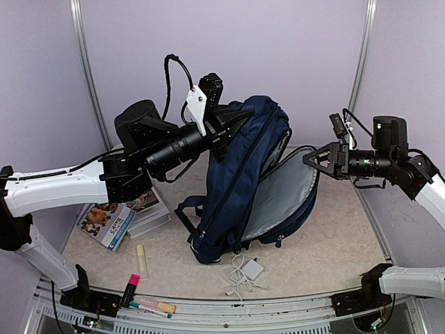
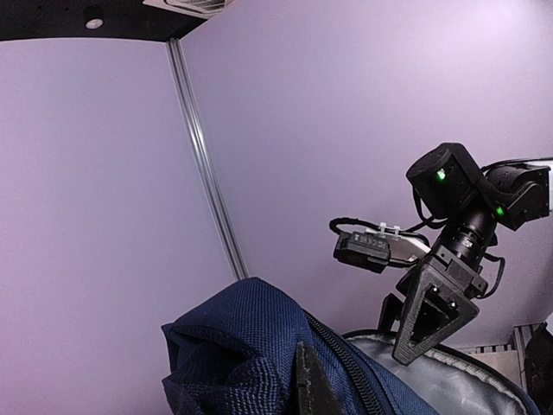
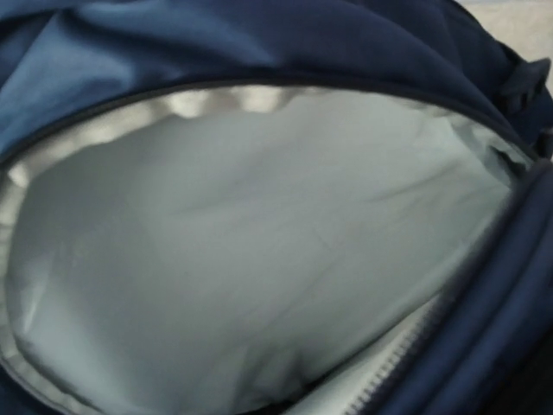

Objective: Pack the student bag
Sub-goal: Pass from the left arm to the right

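The student bag (image 1: 236, 188), a large dark navy backpack, stands upright mid-table with its main compartment unzipped and its grey lining (image 1: 278, 198) showing. My left gripper (image 1: 224, 124) is shut on the bunched fabric at the bag's top. In the left wrist view one dark fingertip (image 2: 311, 385) presses into that navy fabric (image 2: 251, 337). My right gripper (image 1: 311, 158) sits at the upper rim of the opened flap, its jaws still open and closing. It also shows in the left wrist view (image 2: 406, 350). The right wrist view shows the grey lining (image 3: 259, 251) framed by navy fabric and a zipper; its fingers are hidden.
Two books (image 1: 111, 221) lie at the left beside the bag. A yellow highlighter (image 1: 141, 261), a pink marker (image 1: 131, 285) and pens (image 1: 154, 306) lie near the front left edge. A white charger with cable (image 1: 245, 271) lies in front of the bag.
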Motion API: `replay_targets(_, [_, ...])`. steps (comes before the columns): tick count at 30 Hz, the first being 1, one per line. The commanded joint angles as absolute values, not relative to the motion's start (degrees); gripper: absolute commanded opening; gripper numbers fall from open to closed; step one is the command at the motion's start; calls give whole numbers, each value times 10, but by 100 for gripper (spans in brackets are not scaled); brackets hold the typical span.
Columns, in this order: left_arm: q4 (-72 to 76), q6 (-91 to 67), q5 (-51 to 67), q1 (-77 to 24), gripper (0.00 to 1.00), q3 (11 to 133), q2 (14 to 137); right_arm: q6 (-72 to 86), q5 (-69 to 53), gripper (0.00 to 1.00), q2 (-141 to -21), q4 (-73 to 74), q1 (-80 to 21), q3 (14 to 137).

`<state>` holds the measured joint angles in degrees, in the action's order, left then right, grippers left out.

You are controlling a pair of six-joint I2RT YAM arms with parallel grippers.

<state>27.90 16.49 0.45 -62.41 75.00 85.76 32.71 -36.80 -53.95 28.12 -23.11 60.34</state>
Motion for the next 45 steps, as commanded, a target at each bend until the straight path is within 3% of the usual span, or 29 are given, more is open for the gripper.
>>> replay_targets(1, [371,171,-7,-623,0,774,851,322,-341,55,-556,270,-246,595])
replay_targets(4, [359,173,-8,-622,0,777,852,316,-346,34,-566,252,-246,589])
replay_targets(6, [353,177,-11,-621,0,778,849,316,-346,3,-575,240,-246,588])
replay_targets(7, [352,179,-13,-621,0,777,847,315,-339,0,-580,237,-246,590])
replay_targets(17, [377,160,-2,-587,0,749,836,245,-287,0,-659,245,-228,702])
replay_targets(24, [393,123,12,-536,0,799,871,168,-227,0,-800,221,-151,933])
replay_targets(31, [401,33,-10,-515,0,787,872,30,-224,0,-970,319,-142,1300])
replay_targets(33, [416,-21,-17,-514,0,740,867,10,-256,0,-964,305,-143,1285])
replay_targets(36, [454,-117,-25,-512,0,649,860,-20,-291,0,-925,244,-155,1170])
replay_targets(37, [464,-149,-24,-512,7,612,859,-42,-297,0,-916,234,-164,1139])
replay_targets(39, [459,-195,-24,-512,33,571,860,-103,-281,0,-906,238,-187,1104])
replay_targets(45, [370,-232,-53,-512,97,488,802,-198,-191,0,-926,280,-227,1104])
